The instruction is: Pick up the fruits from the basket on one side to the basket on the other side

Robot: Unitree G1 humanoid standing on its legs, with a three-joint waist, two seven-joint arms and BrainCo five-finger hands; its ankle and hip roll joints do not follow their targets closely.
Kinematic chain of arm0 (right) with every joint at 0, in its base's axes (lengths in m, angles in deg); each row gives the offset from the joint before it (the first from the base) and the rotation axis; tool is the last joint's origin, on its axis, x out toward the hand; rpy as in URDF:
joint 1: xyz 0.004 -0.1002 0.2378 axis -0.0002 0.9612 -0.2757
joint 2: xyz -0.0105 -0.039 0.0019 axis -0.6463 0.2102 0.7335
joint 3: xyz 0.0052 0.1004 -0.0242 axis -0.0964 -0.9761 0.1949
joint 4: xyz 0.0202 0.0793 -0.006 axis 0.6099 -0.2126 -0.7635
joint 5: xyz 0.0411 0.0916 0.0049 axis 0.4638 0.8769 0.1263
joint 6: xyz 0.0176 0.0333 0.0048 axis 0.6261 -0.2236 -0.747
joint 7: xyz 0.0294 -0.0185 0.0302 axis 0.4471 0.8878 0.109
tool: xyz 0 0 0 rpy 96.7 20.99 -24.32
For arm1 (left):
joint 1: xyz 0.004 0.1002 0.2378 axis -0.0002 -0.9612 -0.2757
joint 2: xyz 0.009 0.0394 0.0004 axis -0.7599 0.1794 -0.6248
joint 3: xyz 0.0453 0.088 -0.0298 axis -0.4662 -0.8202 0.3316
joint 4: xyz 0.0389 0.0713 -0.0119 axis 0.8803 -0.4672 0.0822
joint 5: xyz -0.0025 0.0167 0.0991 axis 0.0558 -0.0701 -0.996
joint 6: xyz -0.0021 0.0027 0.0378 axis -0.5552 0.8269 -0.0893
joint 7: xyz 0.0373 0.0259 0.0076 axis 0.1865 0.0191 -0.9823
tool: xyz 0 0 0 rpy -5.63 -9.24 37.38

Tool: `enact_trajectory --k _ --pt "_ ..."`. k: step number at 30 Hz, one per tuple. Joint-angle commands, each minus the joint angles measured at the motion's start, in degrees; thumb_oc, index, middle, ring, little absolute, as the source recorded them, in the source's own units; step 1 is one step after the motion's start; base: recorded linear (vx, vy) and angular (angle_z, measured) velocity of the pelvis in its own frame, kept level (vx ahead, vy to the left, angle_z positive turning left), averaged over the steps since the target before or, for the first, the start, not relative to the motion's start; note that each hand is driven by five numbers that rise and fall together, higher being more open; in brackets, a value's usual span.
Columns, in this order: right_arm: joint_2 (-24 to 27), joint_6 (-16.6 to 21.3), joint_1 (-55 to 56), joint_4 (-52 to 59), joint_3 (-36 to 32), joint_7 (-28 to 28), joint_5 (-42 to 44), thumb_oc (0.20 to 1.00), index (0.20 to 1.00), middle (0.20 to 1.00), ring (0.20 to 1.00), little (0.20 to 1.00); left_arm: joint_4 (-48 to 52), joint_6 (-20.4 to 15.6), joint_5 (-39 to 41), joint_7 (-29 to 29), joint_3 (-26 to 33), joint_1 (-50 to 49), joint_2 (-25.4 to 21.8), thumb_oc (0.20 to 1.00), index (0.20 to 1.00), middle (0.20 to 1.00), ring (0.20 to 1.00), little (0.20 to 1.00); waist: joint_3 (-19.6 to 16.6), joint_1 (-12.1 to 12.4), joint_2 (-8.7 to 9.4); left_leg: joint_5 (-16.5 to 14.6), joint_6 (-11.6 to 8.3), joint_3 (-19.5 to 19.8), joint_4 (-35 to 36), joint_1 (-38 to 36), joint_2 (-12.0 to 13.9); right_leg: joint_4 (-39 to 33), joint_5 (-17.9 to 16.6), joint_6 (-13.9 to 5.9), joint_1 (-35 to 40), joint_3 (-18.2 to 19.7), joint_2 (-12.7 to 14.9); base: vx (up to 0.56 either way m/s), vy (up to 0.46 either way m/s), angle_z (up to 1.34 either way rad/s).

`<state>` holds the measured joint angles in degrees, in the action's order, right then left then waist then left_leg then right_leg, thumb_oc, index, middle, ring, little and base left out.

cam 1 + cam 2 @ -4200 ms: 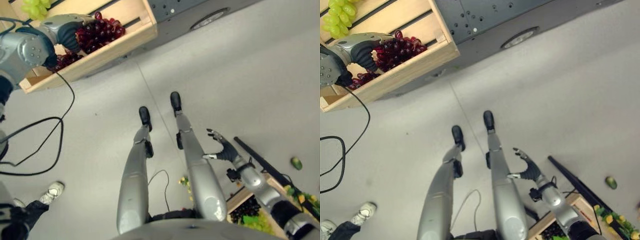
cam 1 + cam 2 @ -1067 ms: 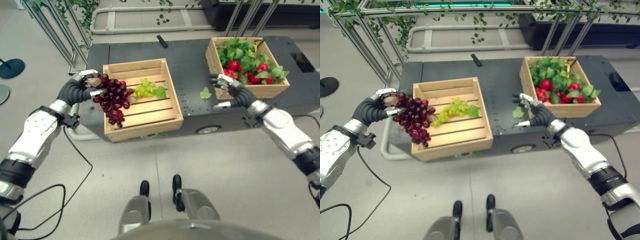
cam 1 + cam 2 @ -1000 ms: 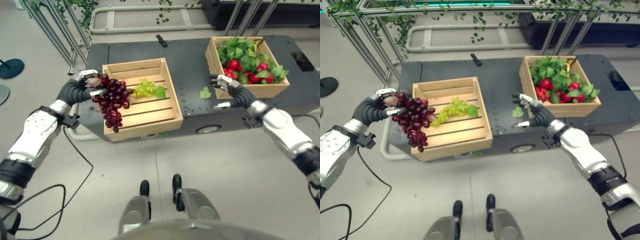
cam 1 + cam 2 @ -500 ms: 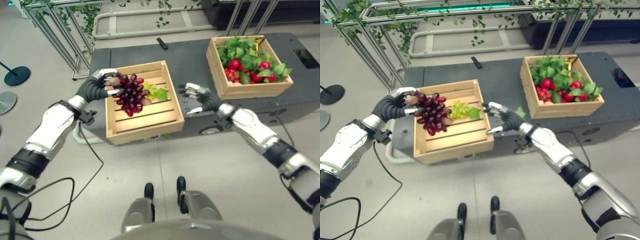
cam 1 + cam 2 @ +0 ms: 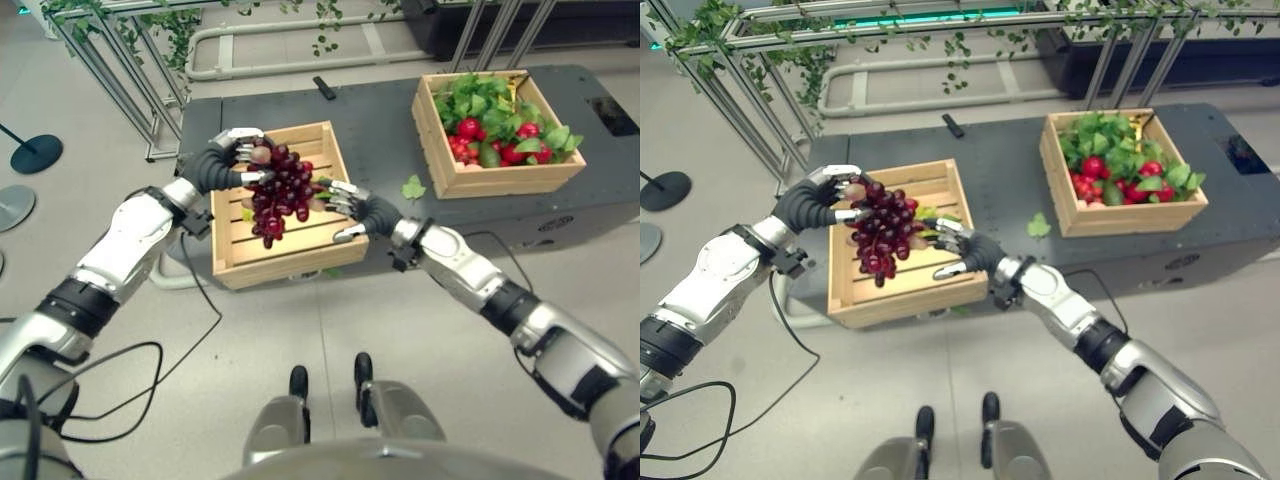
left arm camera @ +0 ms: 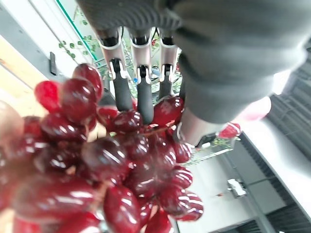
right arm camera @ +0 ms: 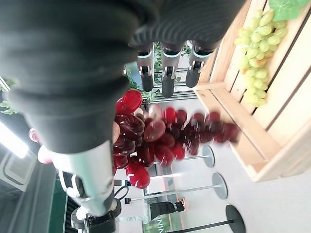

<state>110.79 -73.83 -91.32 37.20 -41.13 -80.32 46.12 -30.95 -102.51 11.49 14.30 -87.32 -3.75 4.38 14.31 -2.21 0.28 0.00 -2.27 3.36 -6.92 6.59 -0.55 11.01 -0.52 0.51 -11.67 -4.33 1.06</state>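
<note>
Watching my right hand (image 5: 352, 208) swing across from beside the far crate (image 5: 500, 180) to the near crate (image 5: 285, 255), I read this as a handover taking shape. It now sits just beside the red grape bunch (image 5: 278, 195), fingers (image 7: 166, 73) spread wide and holding nothing, the palm turned toward the fruit. My left hand (image 5: 222, 165) has carried the bunch inward from the crate's outer edge; its fingers (image 6: 141, 92) are curled round the top of the cluster, which hangs above the slats. A green grape bunch (image 7: 255, 53) lies inside that crate. The right arm reaches low across the front of the dark table (image 5: 380, 130), elbow bent. I judge the next step is closing the right hand on the grapes.
</note>
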Motion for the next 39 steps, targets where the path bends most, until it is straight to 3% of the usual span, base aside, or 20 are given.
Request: enact_trajectory --k 1,12,25,26,27,28,29,30,32,34,39 --pt "-2.4 2.2 -4.2 -0.9 1.8 -0.2 2.0 1.000 1.000 1.000 1.000 1.000 1.8 -3.7 3.1 -1.1 1.0 5.0 2.7 0.200 0.200 0.200 0.200 0.200 -3.2 0.8 0.71 -4.1 -0.43 1.0 -2.7 0.8 -1.1 0.0 2.6 -6.92 2.0 2.4 1.3 0.00 0.000 0.00" --pt "-6.7 1.8 -4.7 -2.4 3.3 -0.9 2.3 1.000 1.000 1.000 1.000 1.000 1.3 -3.4 2.9 -0.3 -1.9 7.1 6.4 0.200 0.200 0.200 0.200 0.200 -4.2 0.6 0.67 -4.3 -0.28 0.8 -2.3 0.6 -1.1 -0.5 2.6 -6.88 2.3 2.6 1.1 0.00 0.000 0.00" --pt "-8.5 1.6 -4.4 -2.6 3.9 -1.5 2.1 1.000 1.000 1.000 1.000 1.000 1.4 -3.2 2.4 0.2 -3.5 8.0 9.3 0.200 0.200 0.200 0.200 0.200 -5.4 0.3 0.76 -4.4 -0.20 0.9 -1.4 -0.2 -1.0 -0.7 2.8 -6.86 2.6 2.8 0.9 0.00 0.000 0.00" --pt "-8.7 1.4 -4.2 -2.7 3.8 -1.5 2.3 0.909 0.909 0.909 0.909 0.909 1.3 -3.1 2.3 0.4 -3.6 8.0 9.5 0.200 0.200 0.200 0.200 0.200 -5.5 0.3 0.76 -4.4 -0.21 0.9 -1.3 -0.3 -1.0 -0.7 2.8 -6.87 2.7 2.8 0.9 0.00 0.000 0.00" --pt "-9.0 1.4 -4.0 -2.8 3.8 -1.8 2.5 0.548 0.548 0.548 0.548 0.548 1.1 -3.0 2.1 0.4 -3.6 7.9 10.0 0.200 0.200 0.200 0.200 0.200 -5.6 0.3 0.78 -4.5 -0.21 0.9 -1.1 -0.5 -1.0 -0.8 2.8 -6.87 2.8 2.8 0.9 0.00 0.000 0.00" --pt "-9.0 1.4 -4.0 -2.8 3.8 -1.8 2.5 0.548 0.548 0.548 0.548 0.548 1.1 -3.0 2.1 0.3 -3.6 7.9 10.0 0.200 0.200 0.200 0.200 0.200 -5.6 0.3 0.78 -4.5 -0.21 0.9 -1.1 -0.5 -1.0 -0.8 2.8 -6.87 2.8 2.8 0.9 0.00 0.000 0.00" --pt "-9.1 1.2 -4.0 -2.9 3.8 -2.0 2.6 0.401 0.401 0.401 0.401 0.401 0.9 -3.0 2.2 0.4 -3.5 7.9 10.2 0.200 0.200 0.200 0.200 0.200 -5.7 0.3 0.79 -4.5 -0.20 0.9 -1.1 -0.5 -1.0 -0.8 2.8 -6.85 2.8 2.8 0.9 0.00 0.000 0.00" --pt "-9.6 1.1 -3.5 -3.0 3.5 -2.1 3.3 0.316 0.316 0.316 0.316 0.316 0.6 -3.0 2.3 0.5 -3.4 7.7 10.6 0.200 0.200 0.200 0.200 0.200 -5.8 0.3 0.75 -4.5 -0.17 0.9 -0.9 -0.7 -1.0 -0.9 2.8 -6.84 3.0 2.9 0.9 0.00 0.000 0.00" --pt "-9.9 1.0 -3.3 -3.0 3.4 -2.4 3.8 0.338 0.338 0.338 0.338 0.338 0.4 -3.0 2.1 0.4 -3.1 7.5 11.1 0.200 0.200 0.200 0.200 0.200 -5.9 0.3 0.77 -4.6 -0.13 0.9 -0.8 -0.8 -1.0 -1.0 2.8 -6.81 3.0 2.9 0.9 0.00 0.000 0.00" --pt "-10.2 0.9 -2.9 -2.9 3.2 -2.4 4.1 0.272 0.272 0.272 0.272 0.272 0.2 -3.0 1.9 0.1 -2.9 7.4 11.5 0.200 0.200 0.200 0.200 0.200 -6.0 0.3 0.76 -4.6 -0.12 0.9 -0.8 -0.8 -1.0 -1.1 2.8 -6.79 3.1 3.0 0.9 0.00 0.000 0.00" --pt "-11.2 0.9 -1.8 -3.1 2.6 -2.5 5.2 0.200 0.200 0.200 0.200 0.200 -0.2 -3.0 1.4 -0.3 -2.4 7.1 12.8 0.200 0.200 0.200 0.200 0.200 -6.3 0.2 0.75 -4.7 -0.08 0.9 -0.7 -1.0 -0.9 -1.2 2.8 -6.79 3.2 3.0 0.8 0.00 0.000 0.00"
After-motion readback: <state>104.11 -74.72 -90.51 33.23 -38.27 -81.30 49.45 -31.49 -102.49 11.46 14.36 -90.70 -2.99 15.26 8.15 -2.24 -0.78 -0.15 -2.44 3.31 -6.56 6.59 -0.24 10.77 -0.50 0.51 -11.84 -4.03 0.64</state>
